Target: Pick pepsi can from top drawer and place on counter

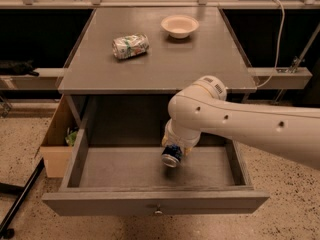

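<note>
The small blue pepsi can with silver ends sits directly under the gripper, inside the wide grey wooden top drawer, right of its middle. The can is tilted, long axis sloping down toward the camera with one silver end facing out. A shadow lies on the drawer floor below it, so it seems held clear of the wood. The gripper, mostly hidden behind the bulky white arm, appears clamped on the can's upper body.

The flat grey counter lies above and behind. Any lift would have to clear the front edge of that top before moving back over it. A crushed silver-green can and a cream bowl already rest there.
</note>
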`<action>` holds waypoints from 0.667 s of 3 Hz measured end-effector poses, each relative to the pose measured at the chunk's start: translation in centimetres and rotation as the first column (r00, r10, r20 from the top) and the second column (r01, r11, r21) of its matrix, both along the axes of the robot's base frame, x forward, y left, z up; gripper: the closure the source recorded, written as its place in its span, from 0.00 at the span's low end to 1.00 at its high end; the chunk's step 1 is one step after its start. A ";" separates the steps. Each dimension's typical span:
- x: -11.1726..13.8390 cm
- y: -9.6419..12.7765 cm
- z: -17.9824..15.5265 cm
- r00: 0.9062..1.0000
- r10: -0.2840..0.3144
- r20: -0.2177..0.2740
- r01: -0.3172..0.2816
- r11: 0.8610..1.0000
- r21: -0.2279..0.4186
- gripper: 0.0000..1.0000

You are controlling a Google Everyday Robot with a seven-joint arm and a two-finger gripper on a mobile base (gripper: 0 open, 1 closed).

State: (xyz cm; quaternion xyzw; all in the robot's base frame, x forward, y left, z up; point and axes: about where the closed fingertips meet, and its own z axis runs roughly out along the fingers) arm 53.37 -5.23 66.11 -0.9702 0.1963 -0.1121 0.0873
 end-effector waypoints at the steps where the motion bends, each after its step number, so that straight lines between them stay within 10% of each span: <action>1: -1.5 -2.8 3.1 0.995 -0.059 0.075 0.058 0.998 0.013 1.00; 2: -1.5 -3.4 3.7 0.994 -0.073 0.087 0.072 0.997 0.009 1.00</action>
